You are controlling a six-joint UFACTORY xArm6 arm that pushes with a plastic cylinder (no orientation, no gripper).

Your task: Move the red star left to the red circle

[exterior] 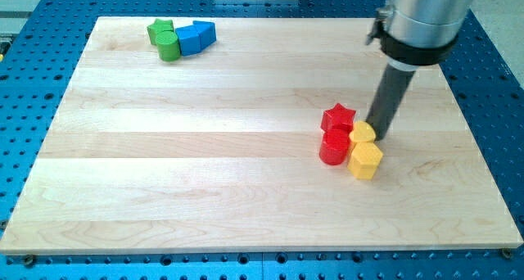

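The red star [338, 117] lies right of the board's middle. The red circle [334, 146], a short cylinder, sits just below it and touches it. My tip [378, 135] is at the right of the star, just right of a small yellow block [362, 133] that touches the star and circle on their right. A yellow hexagon block [365, 160] lies just below that one, next to the red circle.
At the view's top left a green cylinder [169, 46], another green block [159, 29] and a blue block [196, 37] are clustered. The wooden board [205, 149] rests on a blue perforated table. The arm's grey body [426, 18] hangs over the top right.
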